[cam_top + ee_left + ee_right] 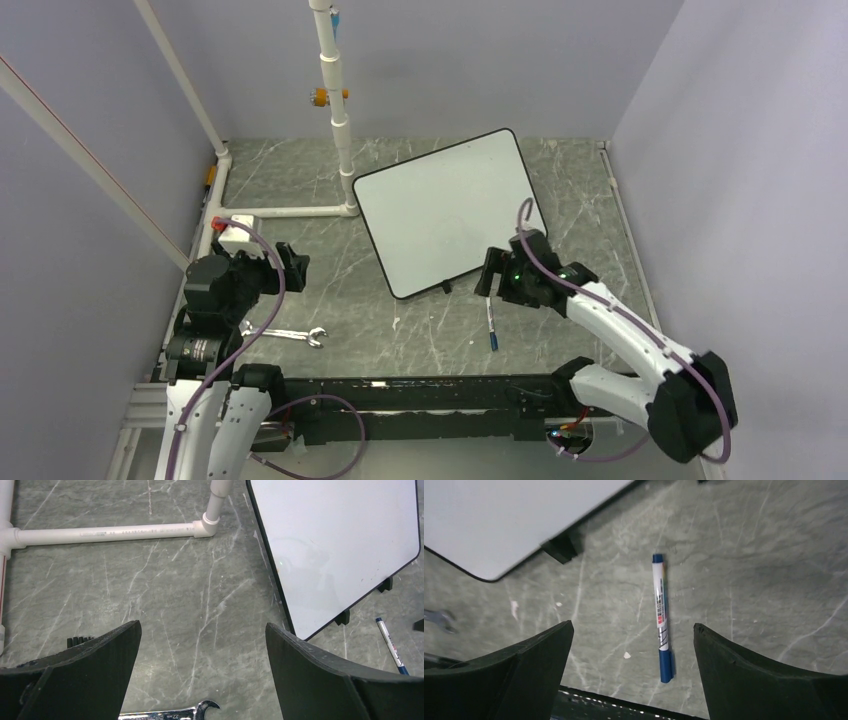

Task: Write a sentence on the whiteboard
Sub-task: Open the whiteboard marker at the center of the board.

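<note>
The whiteboard lies tilted on the grey marble table, its white face blank; no blue sentence shows on it. It also shows in the left wrist view and the right wrist view. A blue-capped marker lies on the table just in front of the board's near edge. My right gripper is open and empty, hovering above the marker, which lies between its fingers in the right wrist view. My left gripper is open and empty at the left, well apart from the board.
A steel wrench lies near the left arm and shows in the left wrist view. A white PVC pipe frame stands left of the board. A small white box sits on my left wrist. Walls enclose the table.
</note>
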